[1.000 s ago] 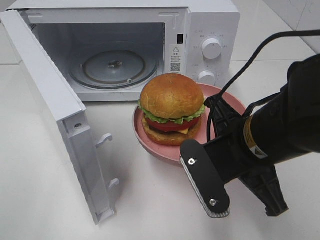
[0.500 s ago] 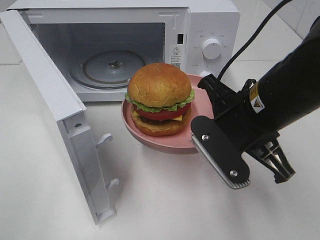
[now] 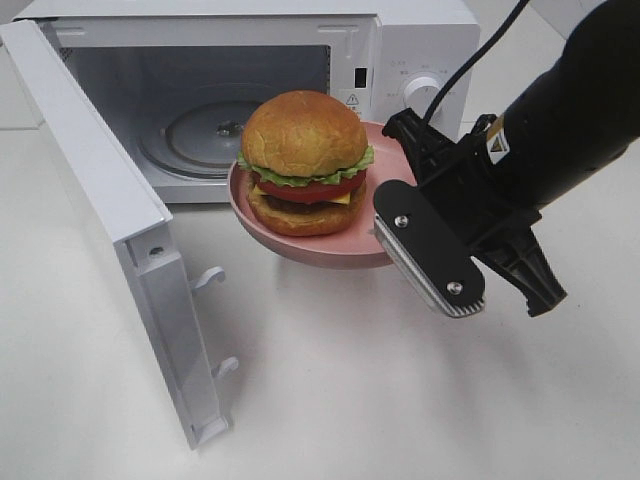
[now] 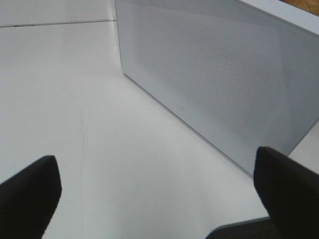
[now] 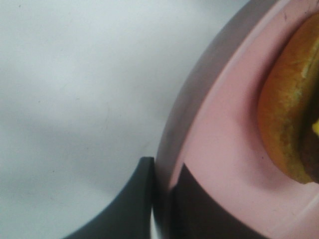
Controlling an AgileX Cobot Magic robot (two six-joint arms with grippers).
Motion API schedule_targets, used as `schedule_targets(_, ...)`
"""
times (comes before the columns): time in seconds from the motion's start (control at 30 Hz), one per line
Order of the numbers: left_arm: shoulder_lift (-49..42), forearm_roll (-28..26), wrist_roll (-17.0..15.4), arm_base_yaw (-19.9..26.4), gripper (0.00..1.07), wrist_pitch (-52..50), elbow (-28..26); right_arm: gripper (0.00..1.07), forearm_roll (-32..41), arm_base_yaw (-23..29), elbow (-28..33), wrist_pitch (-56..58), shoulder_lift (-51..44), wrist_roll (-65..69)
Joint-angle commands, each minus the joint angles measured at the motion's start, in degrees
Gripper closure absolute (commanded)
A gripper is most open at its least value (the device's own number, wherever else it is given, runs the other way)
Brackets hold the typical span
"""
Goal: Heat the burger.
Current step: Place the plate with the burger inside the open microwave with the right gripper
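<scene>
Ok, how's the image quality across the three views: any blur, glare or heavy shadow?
Exterior high view: sharp and evenly lit, faint shadow under the pink plate carrying the burger, no glare. Left wrist view: microwave door fairly sharp, left hand dark and soft-edged. Right wrist view: too close, plate rim and bun out of focus.

The pink plate loses part of its rim behind my right gripper, so the high view hides where my fingers pinch it. My right wrist view cuts the burger down to a slice of bun at the picture's edge. The print on the microwave is too small to read. My left gripper shows only two finger stubs, cut off by the picture's edge.
</scene>
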Motion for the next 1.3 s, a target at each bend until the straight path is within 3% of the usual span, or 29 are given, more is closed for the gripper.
schedule_targets(0.03, -0.11, -0.11, -0.29, 0.23, 0.09, 0.06, 0.06, 1.07, 4.3, 0.0, -3.32, -2.29, 2.06, -1.95)
schedule_targets(0.77, -0.11, -0.11, -0.29, 0.23, 0.09, 0.06, 0.06, 1.07, 5.33, 0.0, -15.18, -2.81, 13.87, -2.06)
schedule_targets(1.3, -0.11, -0.11, -0.29, 0.23, 0.09, 0.06, 0.06, 1.07, -1.72, 0.0, -27.04, -2.64, 23.49, 3.27)
